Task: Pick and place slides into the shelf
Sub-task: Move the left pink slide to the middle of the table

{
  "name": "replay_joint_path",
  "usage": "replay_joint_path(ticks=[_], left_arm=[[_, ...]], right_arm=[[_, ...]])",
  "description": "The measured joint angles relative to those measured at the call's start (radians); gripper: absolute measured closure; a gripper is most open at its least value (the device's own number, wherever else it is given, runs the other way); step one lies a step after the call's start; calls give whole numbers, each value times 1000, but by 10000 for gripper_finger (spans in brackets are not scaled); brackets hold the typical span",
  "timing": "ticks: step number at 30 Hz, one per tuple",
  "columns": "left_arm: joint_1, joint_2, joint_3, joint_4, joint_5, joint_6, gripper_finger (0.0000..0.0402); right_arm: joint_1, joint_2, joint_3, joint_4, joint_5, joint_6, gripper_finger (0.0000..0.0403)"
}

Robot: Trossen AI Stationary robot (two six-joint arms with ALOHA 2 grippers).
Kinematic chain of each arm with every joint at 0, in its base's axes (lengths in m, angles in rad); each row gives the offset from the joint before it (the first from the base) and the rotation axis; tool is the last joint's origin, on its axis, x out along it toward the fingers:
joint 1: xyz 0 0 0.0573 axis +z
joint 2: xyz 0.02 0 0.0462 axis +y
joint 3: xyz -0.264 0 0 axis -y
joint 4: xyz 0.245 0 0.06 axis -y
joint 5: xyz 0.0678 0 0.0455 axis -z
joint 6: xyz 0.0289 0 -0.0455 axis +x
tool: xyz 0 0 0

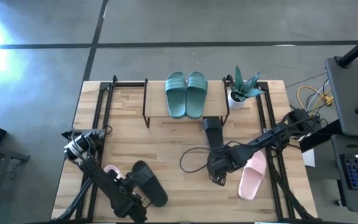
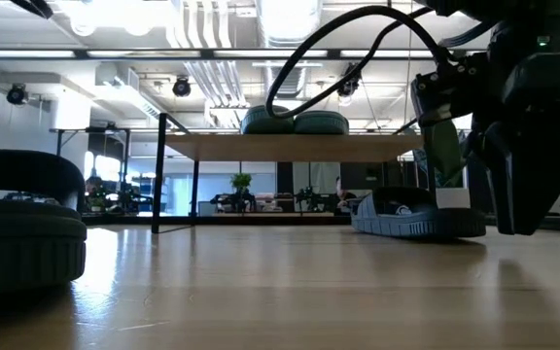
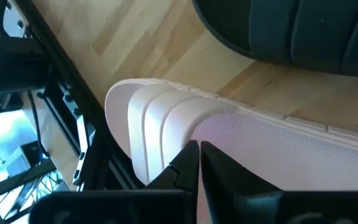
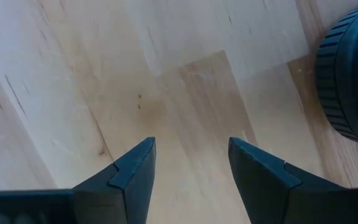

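Note:
The teal pair (image 1: 186, 93) lies side by side on the shelf's (image 1: 160, 112) top board; the low view shows the teal pair (image 2: 295, 122) up there too. One black slide (image 1: 213, 132) lies on the table at the shelf's near edge. My right gripper (image 1: 219, 177) hangs open over bare wood just near of it; the black slide's sole edge (image 4: 353, 81) shows in the right wrist view. A pink slide (image 1: 253, 174) lies right of that gripper. Another pink slide (image 1: 111, 173) and black slide (image 1: 148, 183) lie at the table's near left, by my left gripper (image 3: 197, 158), which is shut. My left gripper's shut fingers (image 3: 185, 168) stand close over the strap (image 3: 166, 118) of the near-left pink slide, which lies flat on the table. Whether they touch it, I cannot tell.
A potted plant (image 1: 242, 90) in a white pot stands at the shelf's right end. A black cable (image 1: 191, 160) loops over the table's middle beside my right arm. Black metal rails (image 1: 101, 106) run along the table's left and right sides.

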Motion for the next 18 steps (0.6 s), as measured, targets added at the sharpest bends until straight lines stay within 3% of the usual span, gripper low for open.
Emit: replay_joint_path(ticks=[4, 12, 18], left_arm=[[0, 0, -2, 0, -1, -2, 365], [0, -1, -8, 0, 10, -5, 260], [-2, -1, -55, 1, 60, -6, 235]], right_arm=[[0, 0, 0, 0, 0, 16, 209], [0, 0, 0, 1, 0, 18, 209], [0, 0, 0, 3, 0, 18, 209]])
